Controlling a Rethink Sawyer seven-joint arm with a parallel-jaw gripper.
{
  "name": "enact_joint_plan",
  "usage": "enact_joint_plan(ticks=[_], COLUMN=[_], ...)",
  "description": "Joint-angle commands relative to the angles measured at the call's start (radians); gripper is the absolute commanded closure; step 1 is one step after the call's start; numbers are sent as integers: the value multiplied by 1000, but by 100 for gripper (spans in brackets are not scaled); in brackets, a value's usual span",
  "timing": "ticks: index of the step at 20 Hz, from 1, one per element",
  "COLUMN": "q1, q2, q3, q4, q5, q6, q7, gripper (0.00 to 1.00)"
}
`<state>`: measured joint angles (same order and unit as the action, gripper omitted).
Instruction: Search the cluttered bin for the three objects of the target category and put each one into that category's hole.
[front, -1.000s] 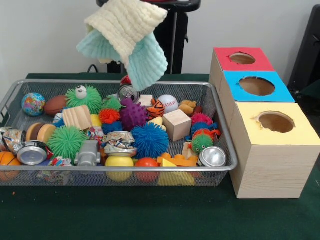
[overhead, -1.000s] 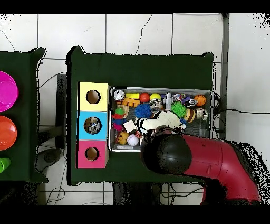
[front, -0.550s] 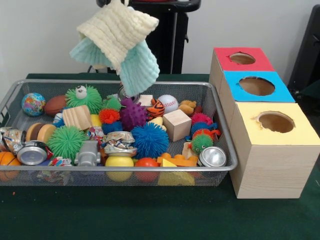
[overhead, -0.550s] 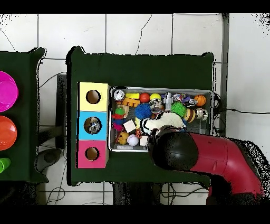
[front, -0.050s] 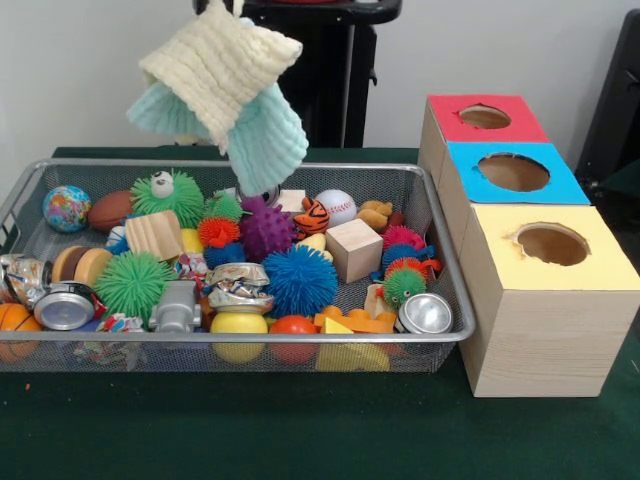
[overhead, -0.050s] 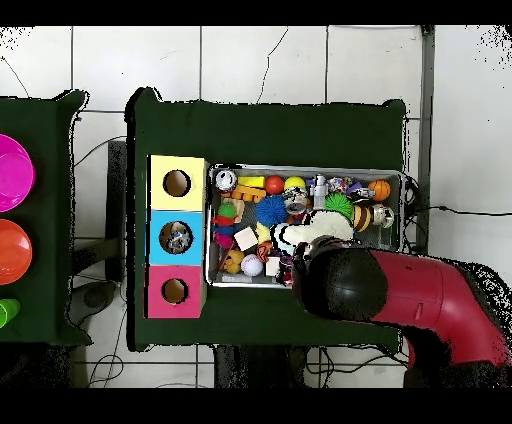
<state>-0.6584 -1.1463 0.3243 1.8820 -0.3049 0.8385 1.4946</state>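
A knitted cloth (front, -0.050s: 220, 90), cream over pale mint, is seen hanging high above the far rim of the wire mesh bin (front, -0.050s: 440, 335), its long axis running down from the top edge and slanting slightly right, the mint corner pointing down. The gripper, up above the frame, is set closed, though which way it points cannot be told. Below, spiky rubber balls, a wooden cube (front, -0.050s: 353, 249) and crushed cans are heaped. The three-hole wooden box (front, -0.050s: 540, 330) is seen beside the bin

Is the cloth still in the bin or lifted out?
Lifted out: the cloth hangs folded above the bin, clear of the toys.
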Motion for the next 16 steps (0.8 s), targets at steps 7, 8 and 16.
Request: enact_joint_plan(ticks=[7, 8, 16], q1=[-134, -143, -215], q2=[46, 50, 60], q3=[172, 181, 256], q4=[-66, -71, -78], q5=[-61, -63, -83], q6=[66, 71, 88], q7=[-320, -325, -360], gripper=[100, 100, 100])
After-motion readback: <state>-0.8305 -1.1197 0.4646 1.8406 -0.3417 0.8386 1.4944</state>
